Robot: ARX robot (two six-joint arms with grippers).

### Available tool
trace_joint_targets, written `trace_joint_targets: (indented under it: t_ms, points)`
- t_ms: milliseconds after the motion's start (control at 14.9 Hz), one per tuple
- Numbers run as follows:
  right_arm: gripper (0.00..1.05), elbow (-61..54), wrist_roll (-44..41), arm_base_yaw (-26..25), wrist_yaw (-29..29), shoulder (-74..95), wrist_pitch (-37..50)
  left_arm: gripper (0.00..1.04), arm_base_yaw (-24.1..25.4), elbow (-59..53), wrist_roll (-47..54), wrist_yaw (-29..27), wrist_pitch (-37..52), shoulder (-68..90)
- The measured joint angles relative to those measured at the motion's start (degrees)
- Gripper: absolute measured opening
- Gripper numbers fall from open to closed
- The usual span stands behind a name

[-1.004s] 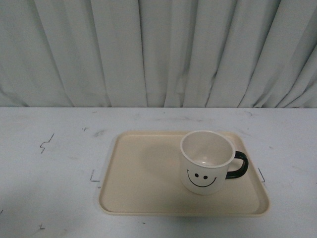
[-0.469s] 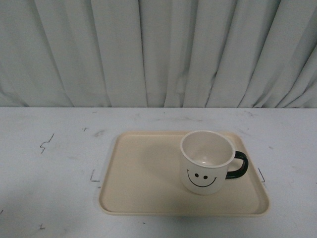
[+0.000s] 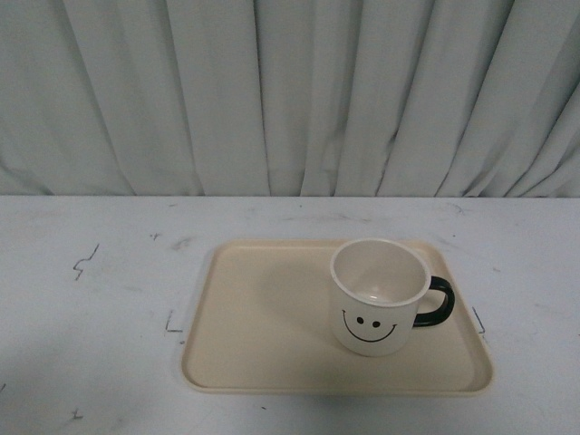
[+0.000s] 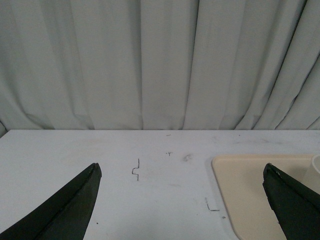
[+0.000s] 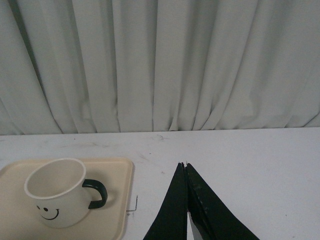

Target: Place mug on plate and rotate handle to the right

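The cream mug with a black smiley face stands upright on the right half of the beige plate. Its black handle points right. Neither gripper shows in the front view. In the right wrist view the mug and its handle sit on the plate, and my right gripper is shut and empty, apart from the plate over bare table. In the left wrist view my left gripper is open wide and empty, with the plate's corner between its fingers.
A white table with small black marks carries the plate. A pale pleated curtain hangs behind the table's far edge.
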Motion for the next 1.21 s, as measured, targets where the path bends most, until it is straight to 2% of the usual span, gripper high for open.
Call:
trace_joint_targets:
  t_ms: [134,201,268,669,736,1004,1205]
  points:
    - [0.02,0.0,0.0,0.0,0.02,-1.64,-1.77,0.98,0.0,0.0,0.0,0.0,0.0,0.0]
    - [0.02,0.02,-0.02,-0.02,0.0,-5.99,-8.79,0.98,0.0,0.0,0.0,0.02,0.0,0.0]
    - [0.02,0.02,0.0,0.0,0.0,-11.15,-11.23,0.98,0.0,0.0,0.0,-0.02,-0.04,0.0]
    - [0.02,0.02,0.07,0.0,0.02,-11.06,-11.65,0.98,0.0,0.0,0.0,0.0,0.02,0.0]
    - [0.05,0.02,0.02,0.0,0.02,-11.06,-11.67,0.98,0.0,0.0,0.0,0.0,0.0,0.0]
    - [0.43,0.02,0.04,0.0,0.02,-11.06,-11.65,0.98,0.0,0.0,0.0,0.0,0.0,0.0]
    - [0.61,0.02,0.04,0.0,0.02,-11.06,-11.65,0.98,0.0,0.0,0.0,0.0,0.02,0.0]
